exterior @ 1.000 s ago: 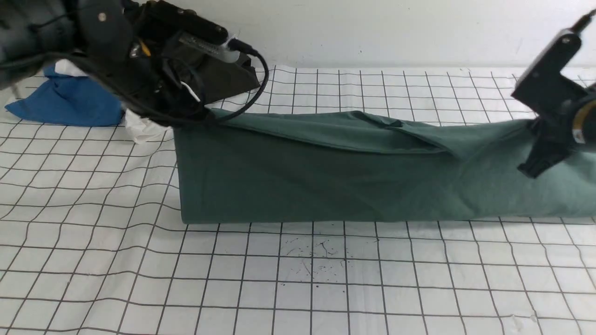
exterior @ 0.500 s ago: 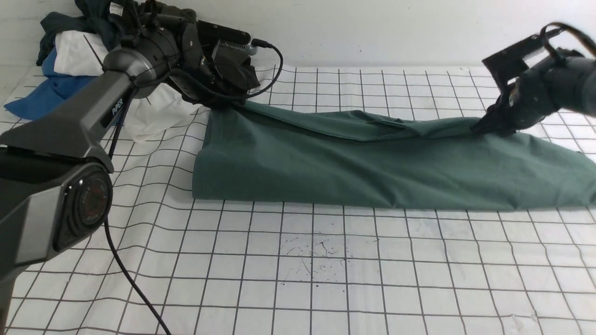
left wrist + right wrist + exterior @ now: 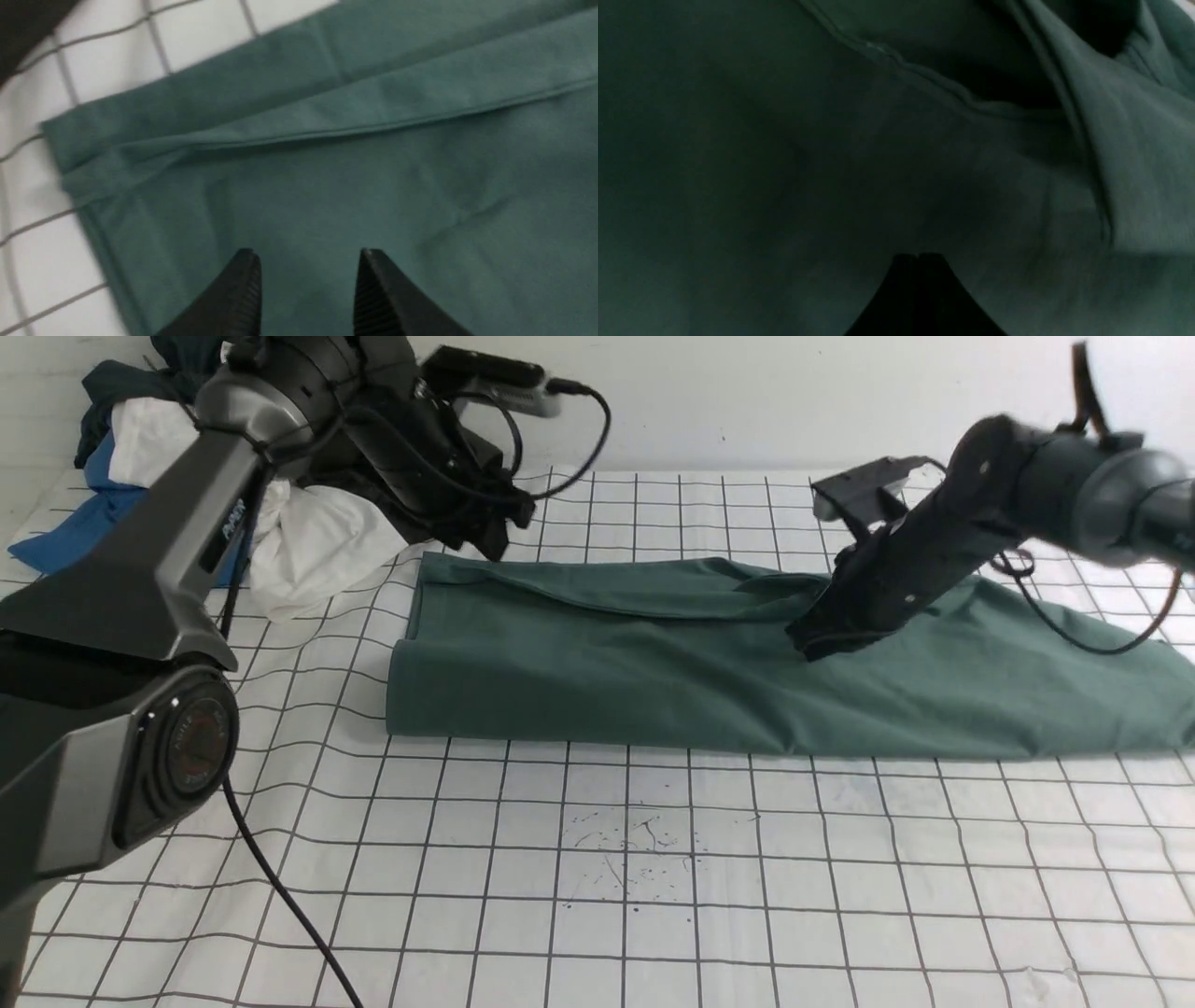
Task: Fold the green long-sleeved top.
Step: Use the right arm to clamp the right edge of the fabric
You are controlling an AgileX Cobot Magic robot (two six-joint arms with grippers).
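The green long-sleeved top (image 3: 653, 663) lies as a long folded band across the gridded table, running off the right edge; no logo shows. My left gripper (image 3: 493, 543) hangs open and empty just above the top's far left corner; in the left wrist view (image 3: 306, 254) its jaws stand apart over the green cloth (image 3: 373, 154). My right gripper (image 3: 810, 644) is shut, its tips down at the top's middle-right next to a raised fold (image 3: 775, 586). In the right wrist view (image 3: 917, 255) the jaws meet over dark green fabric (image 3: 738, 140), with nothing seen between them.
A pile of clothes sits at the far left: a blue one (image 3: 56, 546), a white one (image 3: 317, 546), a dark teal one (image 3: 117, 383) and a very dark one (image 3: 448, 513) behind the left gripper. The left arm's cable (image 3: 271, 887) hangs over the near left table.
The left gripper let go of the top's far left corner and came down slightly. The right arm swung left from the top's right end to its middle. The top settled flat.
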